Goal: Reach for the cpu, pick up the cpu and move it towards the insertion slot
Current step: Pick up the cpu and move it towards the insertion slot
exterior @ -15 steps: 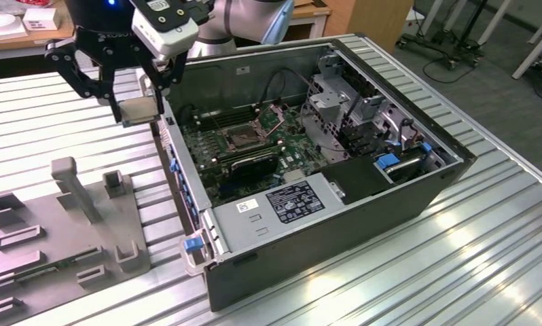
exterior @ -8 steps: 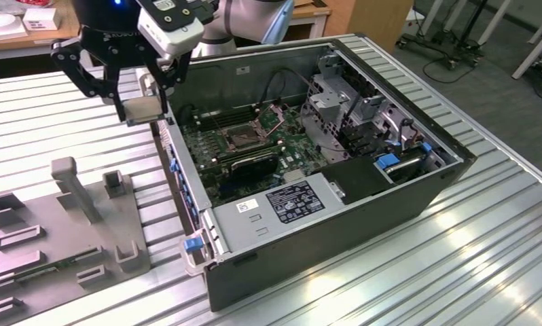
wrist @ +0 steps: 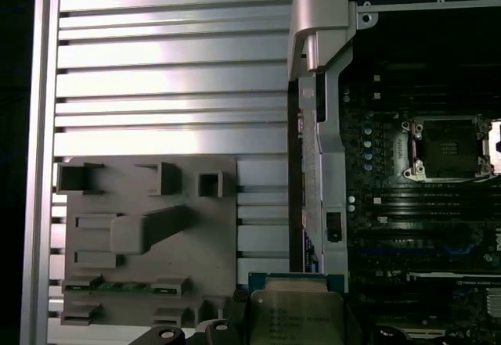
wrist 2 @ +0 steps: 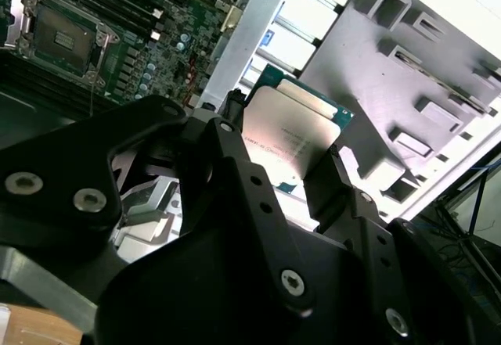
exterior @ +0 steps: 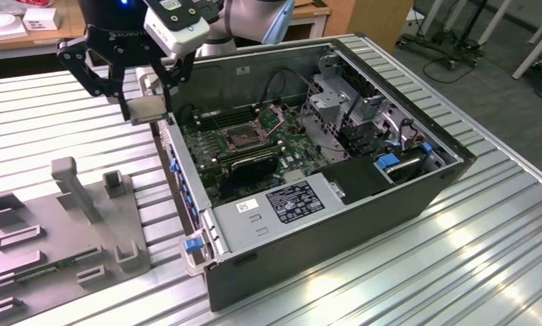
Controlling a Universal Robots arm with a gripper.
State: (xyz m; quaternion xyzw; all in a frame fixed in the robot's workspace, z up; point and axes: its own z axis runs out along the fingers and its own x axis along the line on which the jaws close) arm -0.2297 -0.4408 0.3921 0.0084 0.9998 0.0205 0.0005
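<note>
Between the gripper (exterior: 147,102) fingers: flat silvery square cpu (wrist 2: 291,130).

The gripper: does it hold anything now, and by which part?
Yes. The gripper holds the cpu, with its jaws closed on two opposite edges of the chip, above the case wall.

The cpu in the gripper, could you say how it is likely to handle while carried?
The cpu is a thin flat plate, so probably stiff and light. Its smooth metal face may be slippery, and the gripper holds it by its edges, so it could tilt.
</note>
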